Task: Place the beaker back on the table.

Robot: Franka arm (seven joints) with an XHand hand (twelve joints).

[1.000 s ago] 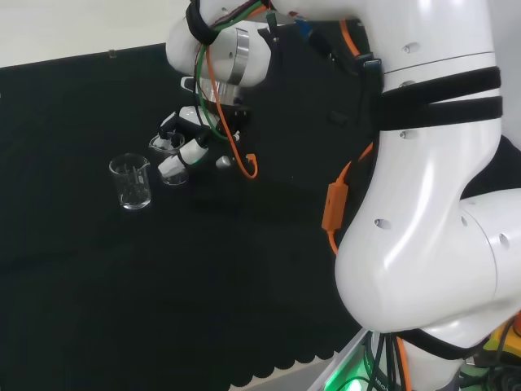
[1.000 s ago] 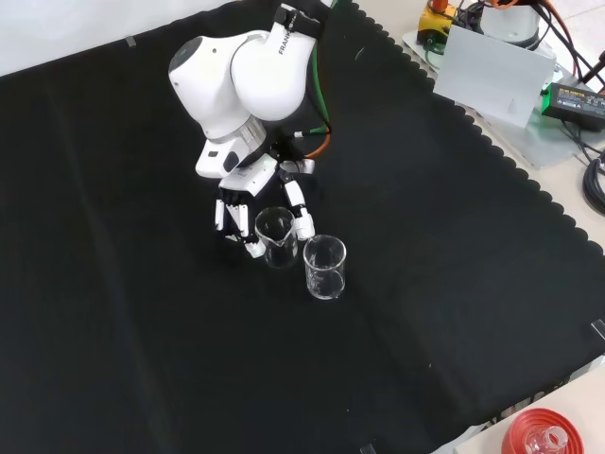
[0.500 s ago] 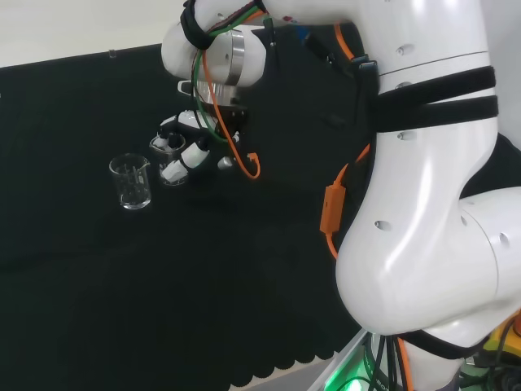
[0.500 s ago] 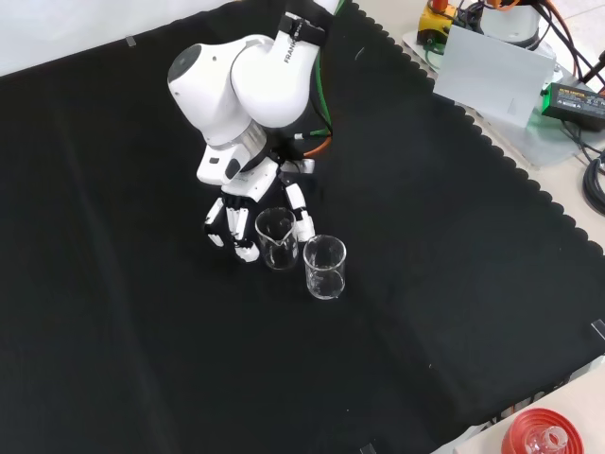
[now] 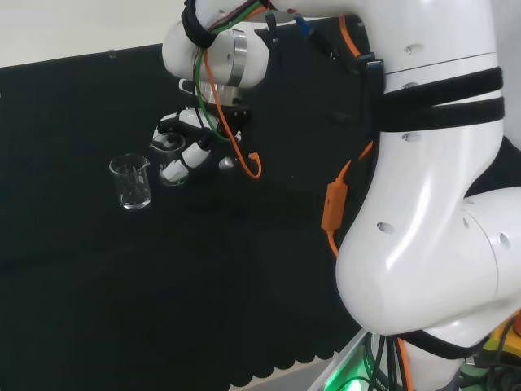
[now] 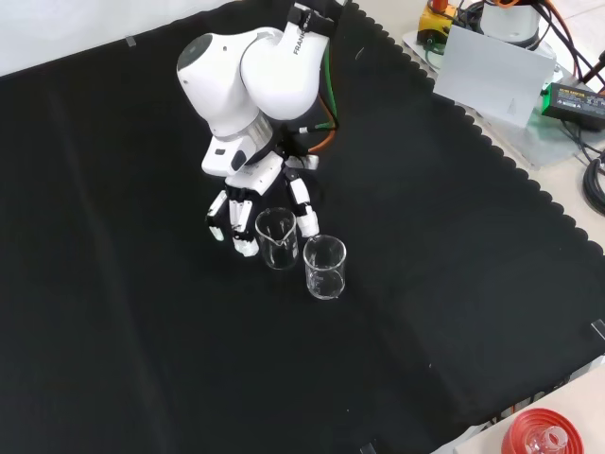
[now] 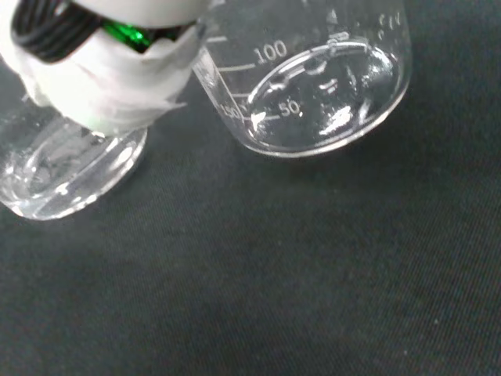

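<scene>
The beaker (image 6: 277, 237) stands upright on the black-clothed surface (image 6: 142, 359), its long axis vertical and mouth upward, between the fingers of the robot hand (image 6: 248, 213). In the front view, fingers stand either side of the glass at about 9 and 1 o'clock, straight rather than curled, close beside it; contact cannot be judged. A second beaker (image 6: 324, 267) stands upright just beside it at 4 o'clock. The wrist view shows the printed graduations on the beaker between the fingers.
</scene>
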